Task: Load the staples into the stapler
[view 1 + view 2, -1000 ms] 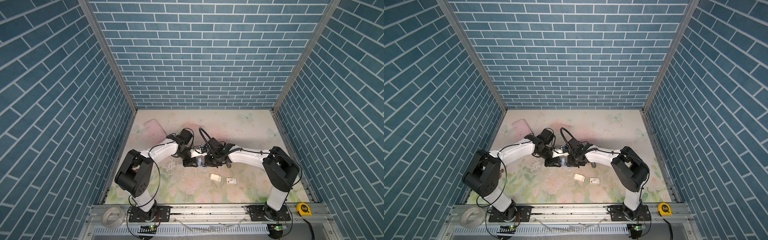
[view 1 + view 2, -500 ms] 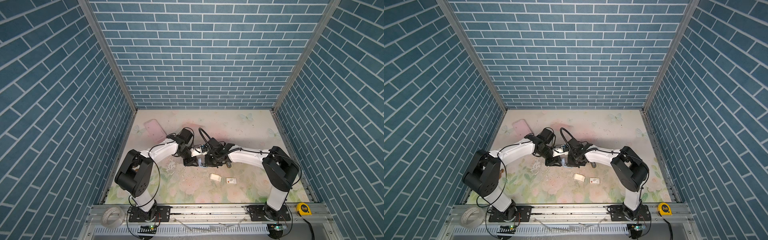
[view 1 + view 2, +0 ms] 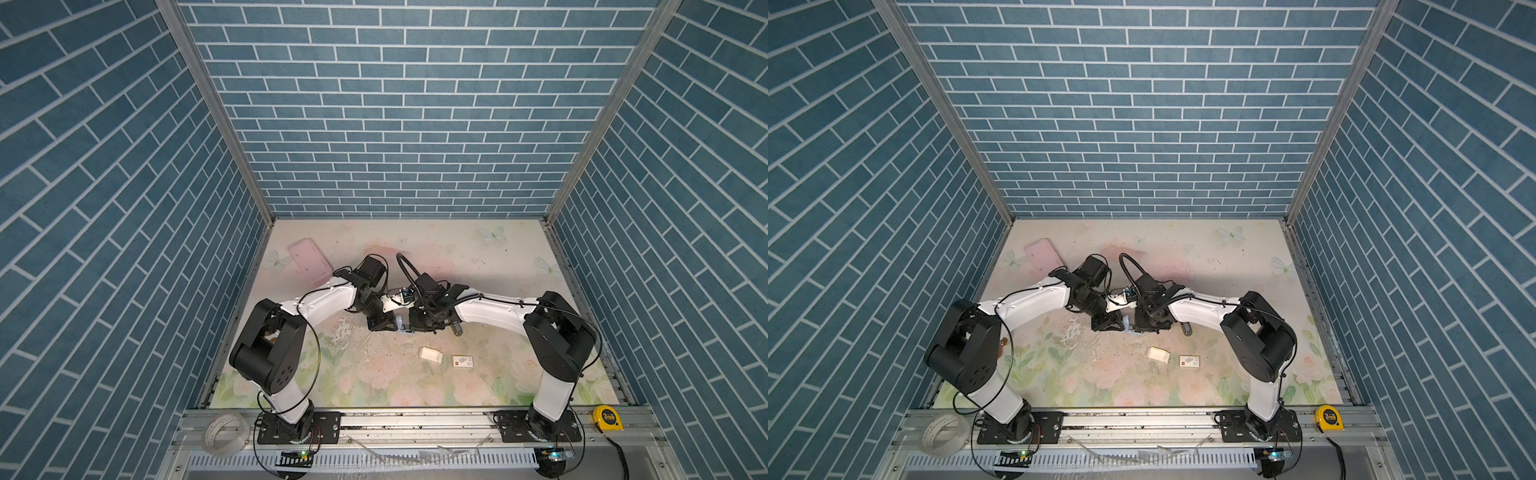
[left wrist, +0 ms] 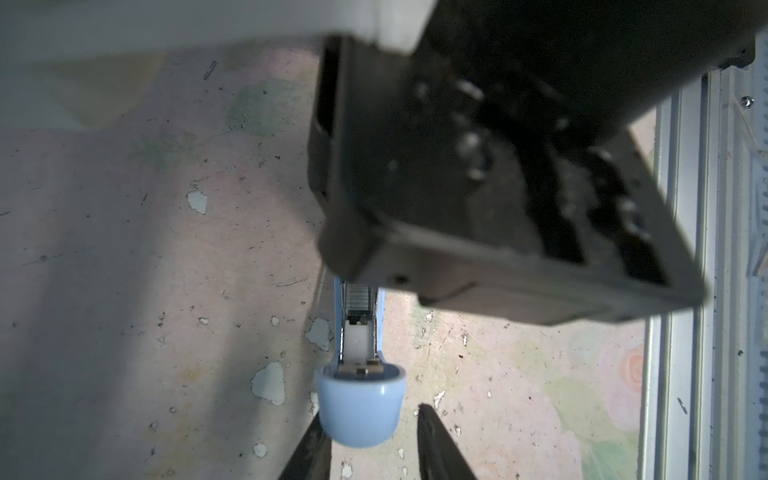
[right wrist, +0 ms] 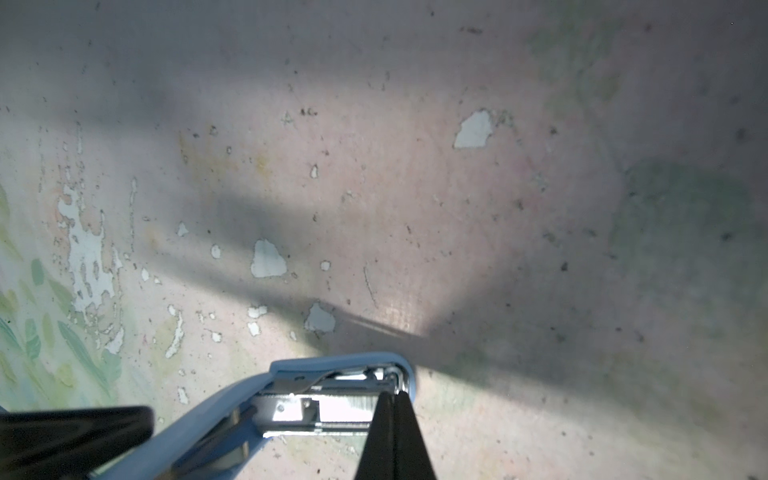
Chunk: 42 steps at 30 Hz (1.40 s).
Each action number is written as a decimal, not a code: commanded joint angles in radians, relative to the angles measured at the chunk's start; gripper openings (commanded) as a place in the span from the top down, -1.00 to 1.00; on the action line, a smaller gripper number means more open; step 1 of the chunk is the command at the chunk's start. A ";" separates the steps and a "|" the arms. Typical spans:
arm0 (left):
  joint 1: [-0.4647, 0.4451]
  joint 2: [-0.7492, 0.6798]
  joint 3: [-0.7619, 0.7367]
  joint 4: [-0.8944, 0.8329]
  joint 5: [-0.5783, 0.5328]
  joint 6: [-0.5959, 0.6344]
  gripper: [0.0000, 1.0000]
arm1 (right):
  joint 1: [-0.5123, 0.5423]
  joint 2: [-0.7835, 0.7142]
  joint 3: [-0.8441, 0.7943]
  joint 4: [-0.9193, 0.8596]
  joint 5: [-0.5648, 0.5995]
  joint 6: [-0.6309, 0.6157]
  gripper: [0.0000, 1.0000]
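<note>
The stapler (image 5: 224, 405) has a light blue plastic shell, smooth and glossy, and inside it a channel of bright, shiny metal. The staples (image 4: 360, 296) in this channel are grey metal with a fine ribbed surface. The table cover (image 5: 415, 187) looks like a printed matt sheet, scratched, with the colour flaked off in white patches (image 5: 268, 259). The fingers (image 4: 438, 451) of the left gripper (image 4: 370, 415) and the right gripper (image 5: 390, 432) are black and matt, like hard plastic. In both top views the arm covers (image 3: 328, 305) are glossy white plastic, the front rail (image 3: 415, 419) is bare dull metal, and the small tray (image 3: 430, 354) looks like matt white cardboard
</note>
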 commanded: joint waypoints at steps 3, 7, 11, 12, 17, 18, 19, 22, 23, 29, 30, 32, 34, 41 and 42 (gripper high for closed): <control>-0.008 -0.008 0.013 0.002 0.010 -0.013 0.27 | 0.001 0.033 0.039 -0.051 0.024 -0.035 0.96; -0.008 -0.007 0.013 0.009 0.008 -0.018 0.27 | 0.003 0.041 0.039 -0.053 0.024 -0.036 0.97; -0.010 -0.003 0.016 0.011 0.011 -0.022 0.27 | 0.008 0.048 0.037 -0.047 0.026 -0.032 0.97; -0.010 -0.001 0.016 0.011 0.009 -0.022 0.27 | 0.009 0.051 0.037 -0.045 0.026 -0.030 0.97; -0.019 0.010 0.025 0.003 0.010 -0.017 0.27 | 0.015 0.056 0.036 -0.039 0.035 -0.026 0.96; -0.022 0.012 0.028 0.002 0.011 -0.019 0.27 | 0.015 0.058 0.035 -0.040 0.037 -0.026 0.96; -0.027 0.015 0.032 0.000 0.009 -0.019 0.27 | 0.016 0.058 0.034 -0.041 0.040 -0.024 0.96; -0.033 0.021 0.041 -0.001 0.012 -0.026 0.27 | 0.020 0.056 0.032 -0.040 0.047 -0.024 0.96; -0.035 0.021 0.042 0.000 0.013 -0.028 0.27 | 0.021 0.054 0.032 -0.039 0.047 -0.024 0.96; -0.039 0.034 0.049 0.012 0.029 -0.068 0.27 | 0.021 0.050 0.029 -0.039 0.047 -0.030 0.96; -0.039 0.036 0.052 0.012 0.032 -0.071 0.27 | 0.021 0.051 0.029 -0.040 0.047 -0.032 0.95; -0.039 0.039 0.054 0.017 0.030 -0.084 0.27 | 0.021 0.056 0.032 -0.041 0.047 -0.034 0.95; -0.041 0.045 0.060 0.016 0.027 -0.094 0.27 | 0.022 0.058 0.033 -0.043 0.047 -0.038 0.95; -0.047 0.069 0.090 0.004 0.017 -0.107 0.25 | 0.021 0.067 0.042 -0.058 0.047 -0.053 0.94; -0.049 0.075 0.095 0.003 0.013 -0.110 0.25 | 0.021 0.067 0.043 -0.059 0.067 -0.055 0.94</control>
